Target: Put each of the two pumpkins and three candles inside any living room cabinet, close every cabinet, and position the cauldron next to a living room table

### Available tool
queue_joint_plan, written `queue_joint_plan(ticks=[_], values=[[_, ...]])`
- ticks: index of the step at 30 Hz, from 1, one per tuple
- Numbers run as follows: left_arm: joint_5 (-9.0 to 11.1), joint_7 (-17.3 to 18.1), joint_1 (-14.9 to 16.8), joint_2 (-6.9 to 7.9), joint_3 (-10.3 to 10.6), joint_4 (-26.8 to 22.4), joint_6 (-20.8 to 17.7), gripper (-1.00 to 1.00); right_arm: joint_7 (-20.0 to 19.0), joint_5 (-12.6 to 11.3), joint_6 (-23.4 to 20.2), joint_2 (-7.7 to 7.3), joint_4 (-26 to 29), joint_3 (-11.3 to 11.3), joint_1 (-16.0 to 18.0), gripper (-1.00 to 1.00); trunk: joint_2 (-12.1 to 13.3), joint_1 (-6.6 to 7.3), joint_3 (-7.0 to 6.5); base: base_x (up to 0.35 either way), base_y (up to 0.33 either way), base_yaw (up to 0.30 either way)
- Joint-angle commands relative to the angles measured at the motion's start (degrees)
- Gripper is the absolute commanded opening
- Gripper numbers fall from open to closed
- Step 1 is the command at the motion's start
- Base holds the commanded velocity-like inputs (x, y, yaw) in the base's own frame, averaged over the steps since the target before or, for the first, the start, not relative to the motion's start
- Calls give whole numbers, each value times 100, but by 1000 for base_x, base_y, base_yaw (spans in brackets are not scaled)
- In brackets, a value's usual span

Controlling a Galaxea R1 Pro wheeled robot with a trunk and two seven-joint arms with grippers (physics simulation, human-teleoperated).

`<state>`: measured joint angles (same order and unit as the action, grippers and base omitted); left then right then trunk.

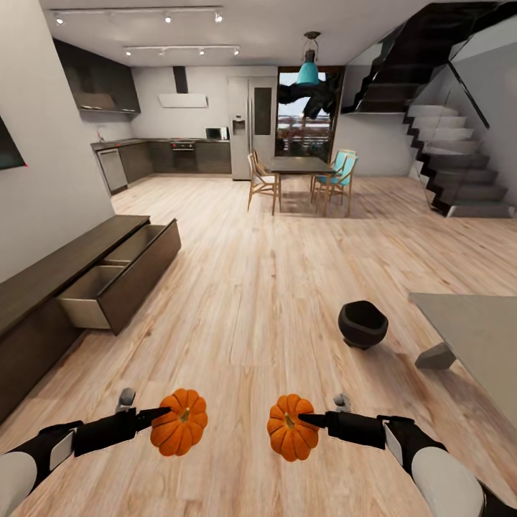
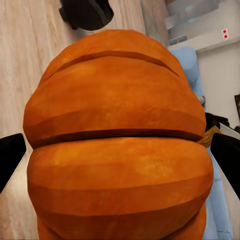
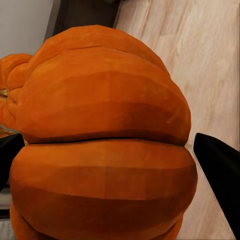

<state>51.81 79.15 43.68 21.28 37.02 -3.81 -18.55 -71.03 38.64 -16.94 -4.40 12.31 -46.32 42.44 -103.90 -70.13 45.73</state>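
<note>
Both pumpkins sit closest to the head camera, held above the wooden floor (image 1: 287,287): the left tool (image 1: 166,413) is clenched on the left pumpkin (image 1: 179,422), and the right tool (image 1: 301,418) is clenched on the right pumpkin (image 1: 291,427). The two fruits hang near each other with a gap of bare floor between them, stems facing up toward the camera.

Ahead on the left stands the cabinet (image 1: 64,266) against the wall, with one drawer (image 1: 122,276) pulled out and its pale inside showing. Open floor lies between the pumpkins and that drawer. Ahead on the right the cauldron (image 1: 362,324) rests on the floor, just beside the corner of a grey surface (image 1: 474,330). Farther back are a dining table with chairs (image 1: 301,176), a kitchen and a staircase (image 1: 459,158).

From the left wrist view, the left pumpkin (image 2: 120,145) sits between two dark fingers (image 2: 10,160), and the cauldron (image 2: 87,12) shows beyond it. From the right wrist view, the right pumpkin (image 3: 102,150) sits between its fingers (image 3: 220,170), with the other pumpkin (image 3: 12,92) behind and the cabinet (image 3: 87,12) beyond.
</note>
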Motion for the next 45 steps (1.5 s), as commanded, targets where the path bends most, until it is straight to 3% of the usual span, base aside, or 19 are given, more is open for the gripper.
queue_joint_plan(ticks=[1,36,45], values=[[5,-1,1,-1,-75,-4,0,-100,1,-8,-2,0,0,-26,1,-100,0,0,-1,337,0,0],[5,-5,4,-4,-72,-6,0,-100,13,12,-2,1,0,-26,1,-100,0,0,-1,337,13,0],[5,-5,3,-9,-72,-6,0,-100,251,30,34,1,-4,-26,1,-100,0,0,-1,336,83,0]])
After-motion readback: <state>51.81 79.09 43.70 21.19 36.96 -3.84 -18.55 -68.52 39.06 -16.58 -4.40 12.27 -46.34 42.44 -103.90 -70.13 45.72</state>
